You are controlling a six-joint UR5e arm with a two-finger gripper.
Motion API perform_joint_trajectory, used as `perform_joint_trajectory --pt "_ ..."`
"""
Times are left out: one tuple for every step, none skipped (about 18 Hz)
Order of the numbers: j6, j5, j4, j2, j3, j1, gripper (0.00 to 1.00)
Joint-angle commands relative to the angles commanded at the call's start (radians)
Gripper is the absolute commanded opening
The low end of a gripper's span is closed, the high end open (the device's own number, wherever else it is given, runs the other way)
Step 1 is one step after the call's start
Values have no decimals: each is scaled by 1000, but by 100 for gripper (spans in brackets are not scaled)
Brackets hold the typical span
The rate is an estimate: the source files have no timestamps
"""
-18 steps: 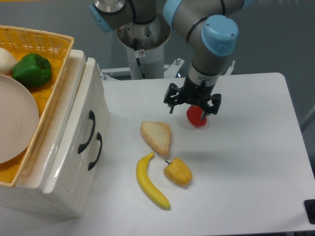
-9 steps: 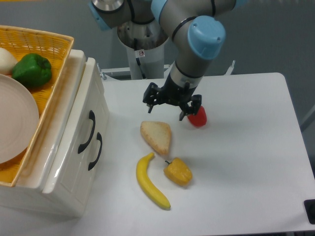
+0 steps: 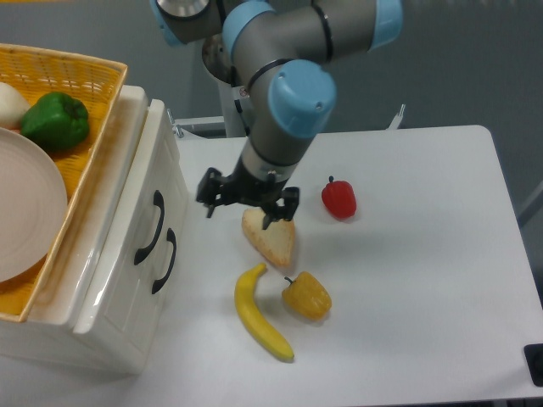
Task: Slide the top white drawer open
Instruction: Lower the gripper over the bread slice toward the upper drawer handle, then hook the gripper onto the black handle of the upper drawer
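The white cabinet stands at the left with its front facing right. The top white drawer (image 3: 134,203) sits flush with the cabinet front, and its curved black handle (image 3: 149,226) lies just above the lower drawer's matching handle (image 3: 167,259). My gripper (image 3: 243,212) hangs open and empty over the table, a short way right of the two handles and above the left edge of a bread slice. It touches neither the drawer nor the handle.
A yellow wicker basket (image 3: 92,161) rests on the cabinet with a green pepper (image 3: 54,120) and a white plate (image 3: 25,203) in it. On the table lie a bread slice (image 3: 271,239), a banana (image 3: 259,315), a yellow pepper (image 3: 306,296) and a red pepper (image 3: 339,198).
The gripper has travelled left and slightly forward, from over the red pepper to just right of the cabinet front. It stayed open. The red pepper now shows fully.
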Motion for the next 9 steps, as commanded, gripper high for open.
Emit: perform_joint_trajectory --pt "-8 -2 -2 0 -2 -5 100" --pt "-17 -3 -2 0 -3 -12 100" --pt "-28 -8 -2 -3 -5 -22 100" --pt "-38 -8 -2 -9 -5 -29 100" --pt "-45 -8 -2 -14 -5 -32 100" --pt "-49 -9 -2 -15 -5 -34 100" --pt "-57 -11 -2 -15 -5 -35 100" --pt "-58 -20 -2 -15 -6 -41 100" --pt "-60 -24 0 -15 -6 -42 100"
